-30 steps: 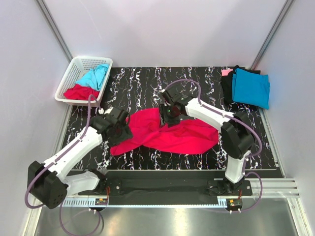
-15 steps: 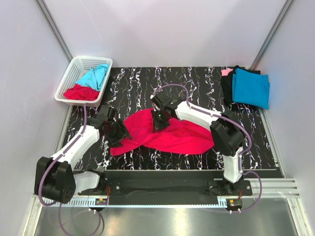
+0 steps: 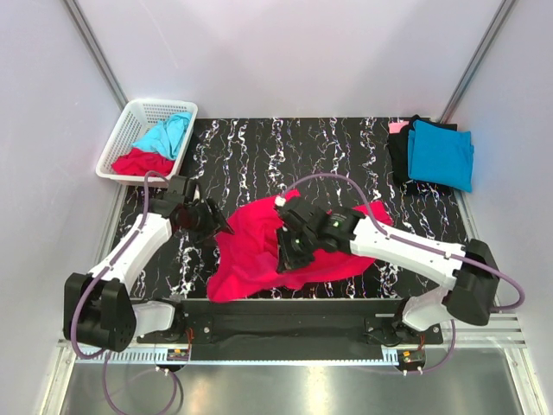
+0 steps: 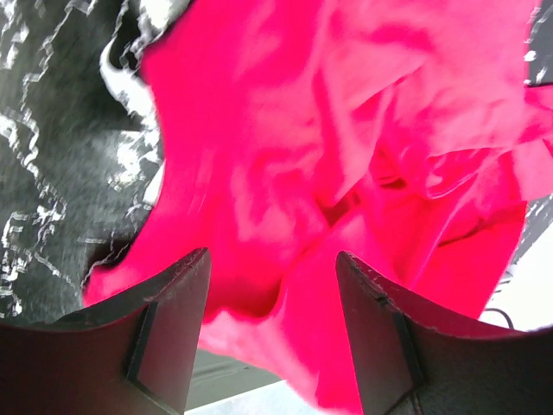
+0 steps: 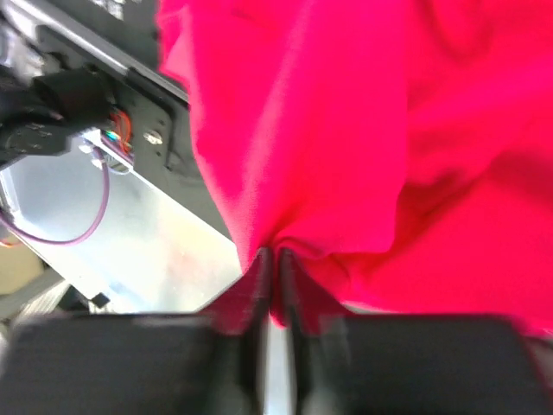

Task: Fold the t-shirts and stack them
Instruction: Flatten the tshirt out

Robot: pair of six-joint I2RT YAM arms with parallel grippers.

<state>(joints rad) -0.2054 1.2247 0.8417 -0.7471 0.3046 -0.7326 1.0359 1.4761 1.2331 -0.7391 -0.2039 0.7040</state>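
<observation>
The black marbled table [image 3: 346, 147] carries a crumpled red t-shirt [image 3: 251, 246] near its front middle. At the far right corner a folded turquoise shirt [image 3: 441, 156] lies atop a black shirt [image 3: 398, 154]. The white basket [image 3: 128, 128] at far left holds more turquoise and red cloth. The right gripper [image 5: 272, 264] is pinched tight on a fold of the red t-shirt. The left gripper [image 4: 270, 264] stands with jaws apart over its left edge, seemingly gripping nothing.

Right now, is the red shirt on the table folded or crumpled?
Crumpled: the red shirt lies in an uneven, wrinkled heap, with one bunch of cloth pinched in the shut right gripper.
</observation>
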